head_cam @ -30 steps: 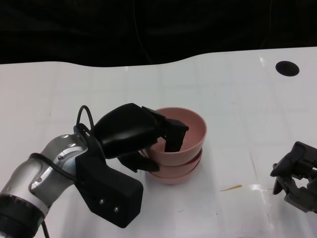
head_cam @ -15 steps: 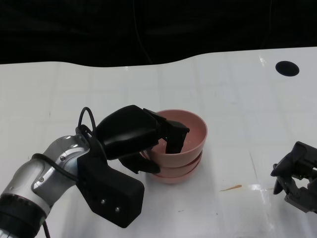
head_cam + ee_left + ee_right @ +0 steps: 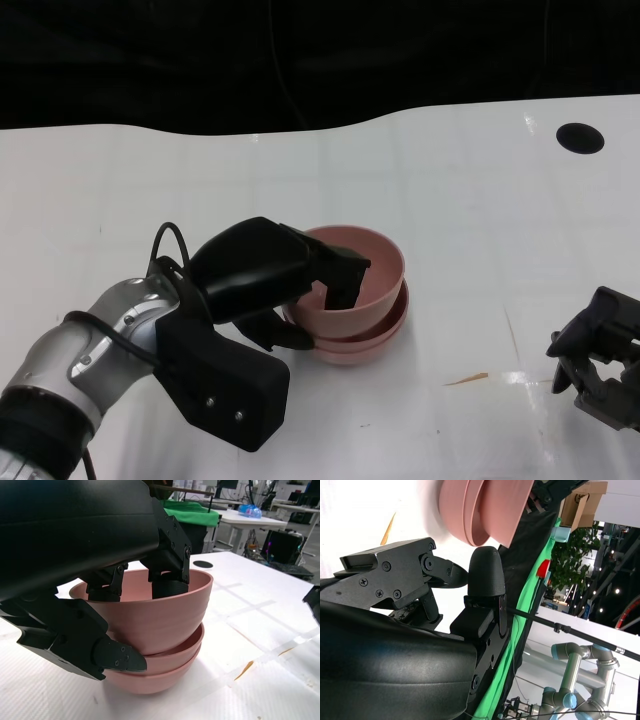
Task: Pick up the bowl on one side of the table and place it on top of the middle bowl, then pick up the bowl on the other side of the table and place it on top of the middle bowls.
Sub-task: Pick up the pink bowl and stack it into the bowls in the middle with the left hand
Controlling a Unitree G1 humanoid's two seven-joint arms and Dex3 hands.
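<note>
My left hand (image 3: pixel 262 272) grips the top pink bowl (image 3: pixel 372 272) by its near-left rim, fingers inside and thumb outside. That bowl sits nested in the pink stack (image 3: pixel 362 340) at the table's middle. In the left wrist view the top bowl (image 3: pixel 155 615) rests slightly tilted in the two lower bowls (image 3: pixel 155 672), with my fingers (image 3: pixel 170 575) hooked over its rim. My right hand (image 3: pixel 600 355) lies at the lower right, apart from the bowls and holding nothing. The right wrist view shows the right hand (image 3: pixel 420 580) with its fingers close together and the stack (image 3: pixel 485 507) beyond.
A round black hole (image 3: pixel 580 138) marks the white table (image 3: pixel 480 200) at the far right. A small orange sliver (image 3: pixel 466 379) lies between the stack and my right hand. The table's far edge meets darkness behind.
My left hand has lowered the top bowl, which now sits deeper in the stack and slightly further left. The right hand has not moved.
</note>
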